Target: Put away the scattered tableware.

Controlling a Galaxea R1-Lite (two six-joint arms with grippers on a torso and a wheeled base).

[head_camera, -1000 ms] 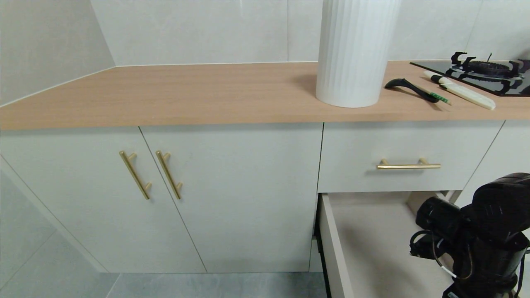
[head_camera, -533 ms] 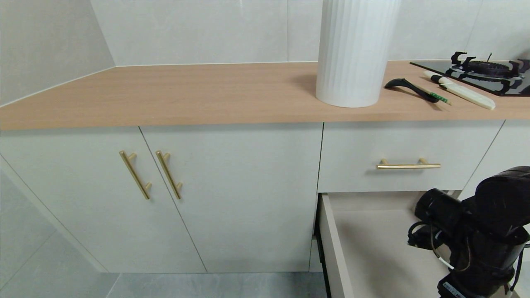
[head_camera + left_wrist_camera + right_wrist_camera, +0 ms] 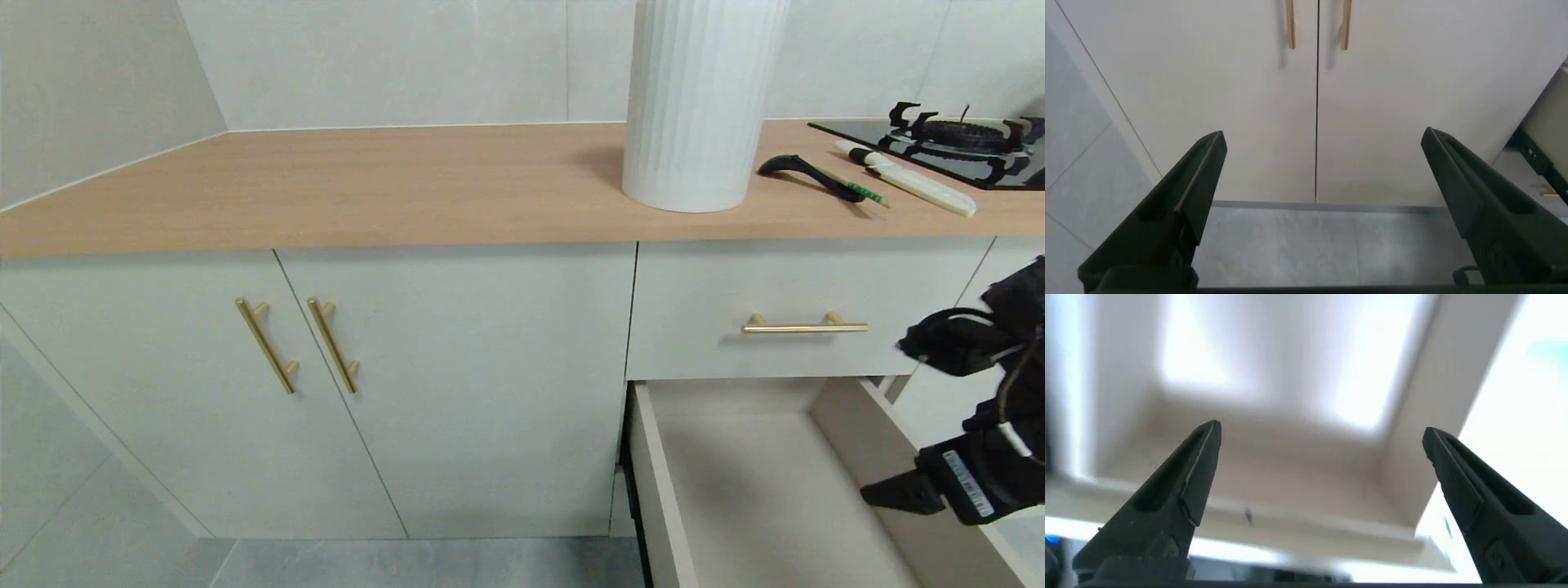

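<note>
On the wooden counter (image 3: 367,188) near the stove lie a black spoon (image 3: 804,173), a thin green-handled utensil (image 3: 861,192) and a white knife (image 3: 910,181). Below them the lower drawer (image 3: 655,490) is pulled out, with nothing visible inside. My right gripper (image 3: 887,420) hangs open at the drawer's right side, holding nothing; the right wrist view has it (image 3: 1321,429) facing the pale drawer interior (image 3: 1290,465). My left gripper (image 3: 1321,139) is open and empty, low before the cabinet doors (image 3: 1315,82).
A tall white ribbed vase (image 3: 694,106) stands on the counter just left of the utensils. A black gas stove (image 3: 955,143) sits at the far right. The shut upper drawer has a gold handle (image 3: 804,327). Two gold door handles (image 3: 298,343) mark the left cabinet.
My right arm has lifted and swung to the right, off the middle of the open drawer, and its open fingers now point left. The utensils have not moved.
</note>
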